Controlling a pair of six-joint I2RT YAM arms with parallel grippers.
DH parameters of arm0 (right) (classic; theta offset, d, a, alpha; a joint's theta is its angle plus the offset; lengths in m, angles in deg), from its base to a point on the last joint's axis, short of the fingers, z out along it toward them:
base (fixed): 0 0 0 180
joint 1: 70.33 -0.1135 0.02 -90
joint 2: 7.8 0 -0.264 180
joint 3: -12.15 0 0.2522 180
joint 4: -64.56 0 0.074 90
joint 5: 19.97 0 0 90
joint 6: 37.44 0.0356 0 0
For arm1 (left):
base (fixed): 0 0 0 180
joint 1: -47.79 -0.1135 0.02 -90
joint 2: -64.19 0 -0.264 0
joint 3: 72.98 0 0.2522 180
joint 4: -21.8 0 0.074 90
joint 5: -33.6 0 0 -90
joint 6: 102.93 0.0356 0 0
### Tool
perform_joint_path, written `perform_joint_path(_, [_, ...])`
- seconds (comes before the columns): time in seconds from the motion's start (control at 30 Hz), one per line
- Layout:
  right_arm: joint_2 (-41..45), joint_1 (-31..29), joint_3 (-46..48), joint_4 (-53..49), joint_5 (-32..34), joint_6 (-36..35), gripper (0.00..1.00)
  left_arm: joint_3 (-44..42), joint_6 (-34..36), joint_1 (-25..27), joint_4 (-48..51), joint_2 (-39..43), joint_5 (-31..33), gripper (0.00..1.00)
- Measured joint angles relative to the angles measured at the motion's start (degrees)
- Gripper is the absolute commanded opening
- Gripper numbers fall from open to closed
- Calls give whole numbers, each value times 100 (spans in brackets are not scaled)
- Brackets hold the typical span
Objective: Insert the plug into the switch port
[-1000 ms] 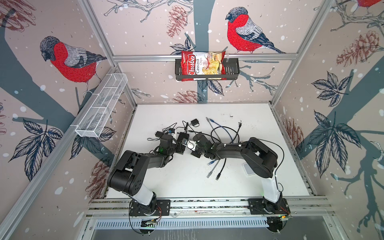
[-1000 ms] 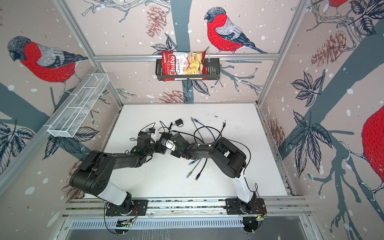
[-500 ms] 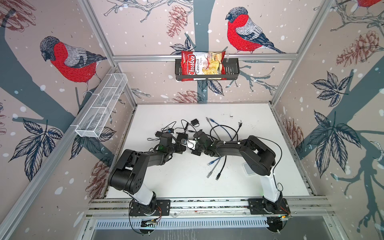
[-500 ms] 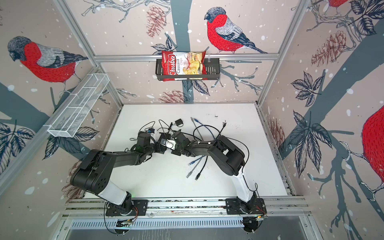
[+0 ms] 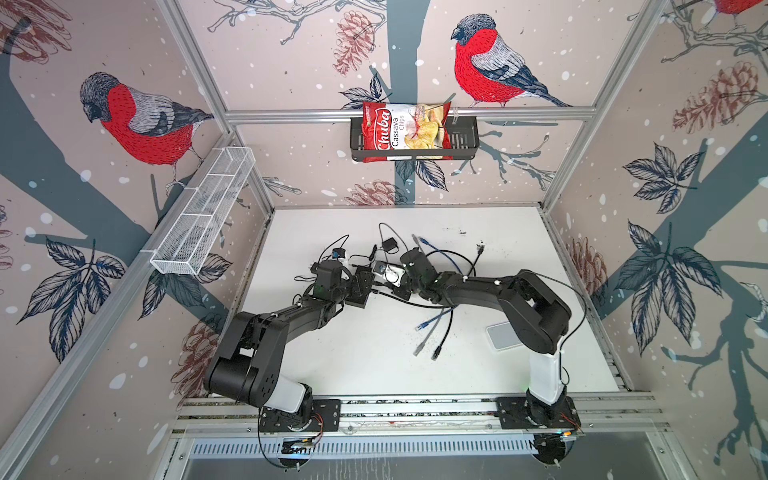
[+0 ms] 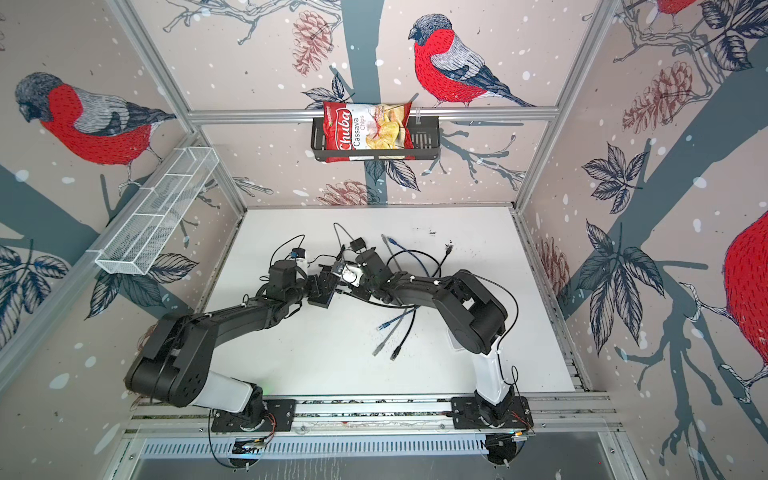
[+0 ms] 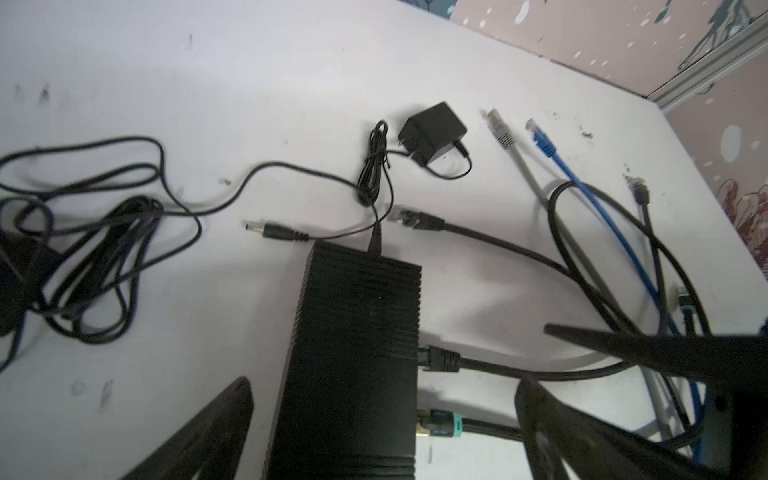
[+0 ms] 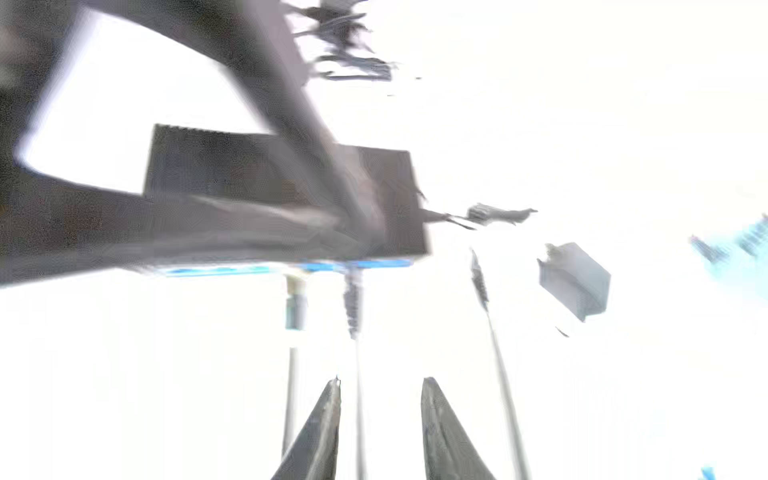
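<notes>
- The switch (image 7: 353, 332), a ribbed black box, lay flat on the white table (image 5: 374, 365) near its middle, between the two arms.
- The left gripper (image 7: 384, 382) was spread wide with the switch between its fingers (image 7: 208, 428). Bare table showed on either side of the box, so it gripped nothing.
- The black plug (image 7: 442, 359) sat in a port on the switch's side face, and its cable (image 7: 519, 372) trailed off towards the right arm.
- Just beside it, a teal-collared plug (image 7: 436, 426) sat in a neighbouring port.
- The right gripper (image 8: 383, 380) faced that port side with its fingers (image 8: 444, 432) partly apart. The plug's cable ran through the gap, close to one finger.
- The right wrist view was smeared and washed out, so contact with the cable could not be judged. The jaws seemed not to pinch it.
- A loose black plug (image 7: 415, 220), a grey plug (image 7: 500, 133), a blue plug (image 7: 540, 139) and a power adapter (image 7: 432, 133) lay on the table beyond the switch, apart from it.
</notes>
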Motion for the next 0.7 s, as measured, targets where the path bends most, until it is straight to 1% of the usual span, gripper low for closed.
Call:
perform_joint_path(0.17, [448,553,-133,-262,258,1086,34,-7,7,0,7,507,168,97])
perform_joint_path(0.23, [601,859,-164,-435,409,1687,34,-37,26,0,35,719,197,97])
perform_joint_path(0.33, [844,1364,-13,-560,374,2564,35,-142,42,0,105,1019,297,97])
perform_joint_path(0.43, [1047,1775,243,-599,404,3532,31,-313,39,0,247,1294,350,97])
perform_joint_path(0.57, [1027,1882,258,-929,461,4111,31,-601,22,0,352,1611,442,97])
perform_joint_path(0.63, [887,1895,114,-1180,498,4238,28,-702,-2,0,382,1727,442,97])
perform_joint_path(0.7, [715,1904,-48,-1414,592,4245,28,-769,-4,0,422,1810,442,97])
